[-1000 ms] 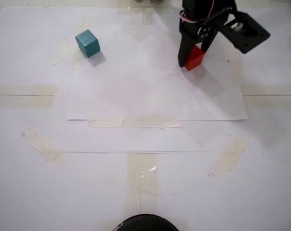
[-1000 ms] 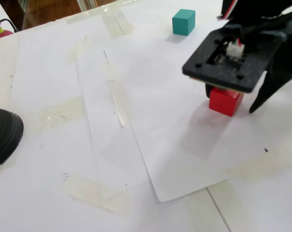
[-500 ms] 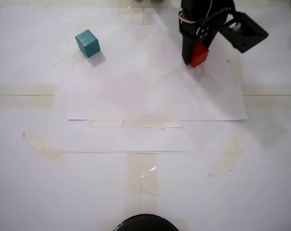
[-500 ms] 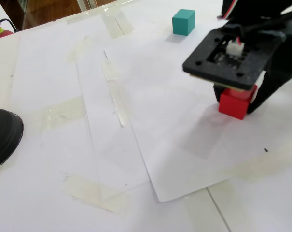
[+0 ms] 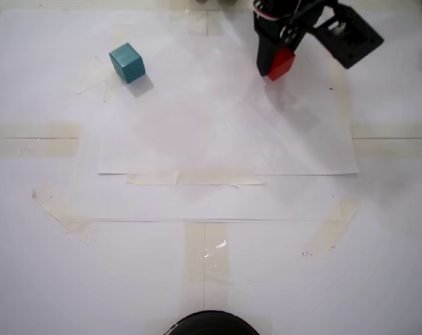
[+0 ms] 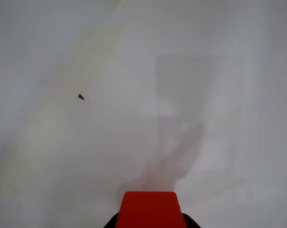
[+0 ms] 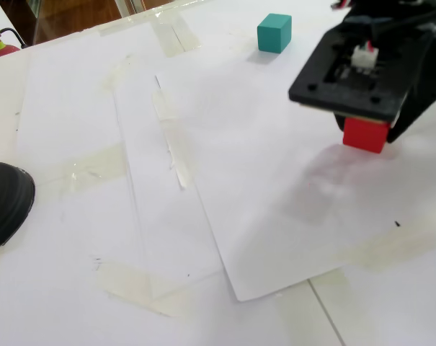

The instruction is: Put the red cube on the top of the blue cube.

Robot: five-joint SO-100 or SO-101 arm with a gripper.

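The red cube [image 5: 281,64] hangs above the white paper at the upper right of a fixed view, with my gripper [image 5: 277,61] shut on it. In another fixed view the red cube [image 7: 365,135] floats clear of the sheet under the black wrist plate, and its shadow falls on the paper below. The wrist view shows the red cube [image 6: 149,209] at the bottom edge between the jaws. Far to the left sits the blue cube [image 5: 127,62], teal in colour, alone on the paper; it is also the blue cube [image 7: 274,33] at the top of another fixed view.
White paper sheets [image 5: 224,132] taped to the table cover the work area, with tape strips [image 5: 193,179] along their edges. A dark round object [image 7: 5,202] sits at the table's edge, also the dark round object [image 5: 209,323] at the bottom of a fixed view.
My gripper closed on the red cube and lifted it off the paper. It has risen and shifted slightly toward the far edge. The blue cube has not moved.
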